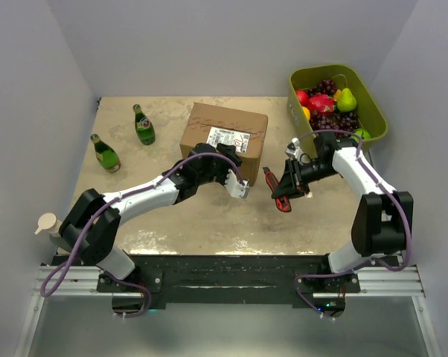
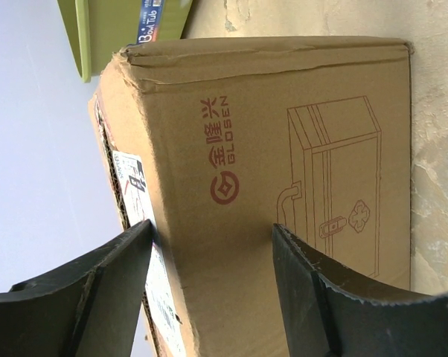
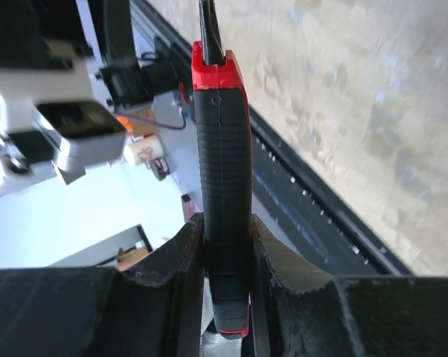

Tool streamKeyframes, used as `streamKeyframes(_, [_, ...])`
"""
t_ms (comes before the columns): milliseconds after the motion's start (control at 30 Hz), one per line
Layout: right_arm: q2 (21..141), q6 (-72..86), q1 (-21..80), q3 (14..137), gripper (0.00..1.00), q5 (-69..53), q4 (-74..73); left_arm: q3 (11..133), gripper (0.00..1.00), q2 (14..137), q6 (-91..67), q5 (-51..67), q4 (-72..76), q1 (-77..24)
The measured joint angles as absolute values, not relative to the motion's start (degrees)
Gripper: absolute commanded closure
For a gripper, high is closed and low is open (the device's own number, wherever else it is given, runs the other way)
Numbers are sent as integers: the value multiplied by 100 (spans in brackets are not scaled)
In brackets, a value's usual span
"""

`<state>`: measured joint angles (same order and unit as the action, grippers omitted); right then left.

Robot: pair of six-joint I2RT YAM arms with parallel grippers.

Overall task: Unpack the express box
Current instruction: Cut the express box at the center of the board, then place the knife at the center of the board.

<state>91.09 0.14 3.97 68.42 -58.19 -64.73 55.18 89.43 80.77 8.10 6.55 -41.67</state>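
The box (image 1: 224,136) sits closed near the middle of the desk (image 1: 209,219), a little toward the back edge. Its white label faces up on the near part of the top. In the left wrist view its (image 2: 283,134) brown side shows a red logo and a line drawing of a chest.

The left claw (image 1: 222,155) is at the box's near side with its jaws standing open. In its own camera the claw (image 2: 209,234) straddles the edge where the top meets the side, with one finger (image 2: 97,282) by the label and the other (image 2: 321,290) over the printed face. Whether either finger touches the cardboard I cannot tell.

The right claw (image 1: 291,184) is closed on a red and black knife (image 1: 272,181), just right of the box and apart from it. The wrist view shows the claw (image 3: 225,256) clamping the knife's (image 3: 222,149) ribbed black handle near one end, and the red end with a dark tip points away from it.

A green tub (image 1: 374,100) of fruit stands in the back right corner. Two green bottles (image 1: 143,125) (image 1: 105,154) stand near the left edge, well apart from the box.
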Motion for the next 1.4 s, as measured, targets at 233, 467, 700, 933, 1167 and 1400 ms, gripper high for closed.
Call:
streamKeyframes(233, [8243,-292,447,7426,100,-5391,-6582,5680,20,8910,7428,895,440,-4178])
streamKeyframes(467, [6674,401,408,7314,100,-4348,-4088,6152,14,8534,5157,847,-274,-4322])
streamKeyframes(700, [5872,1680,410,6619,100,-3017,-2169,6696,13,7765,3651,823,-263,-4912])
streamKeyframes(933, [6049,1588,405,6539,100,-2805,-2222,6777,13,7675,3479,956,-401,-5065])
streamKeyframes(1167, [5017,-405,436,5640,100,-3260,-2810,5725,11,7013,3695,878,-698,-4886])
streamKeyframes(1400, [5046,-1957,884,4464,100,-3004,-3218,5533,8,6556,2945,1002,-1267,-4112])
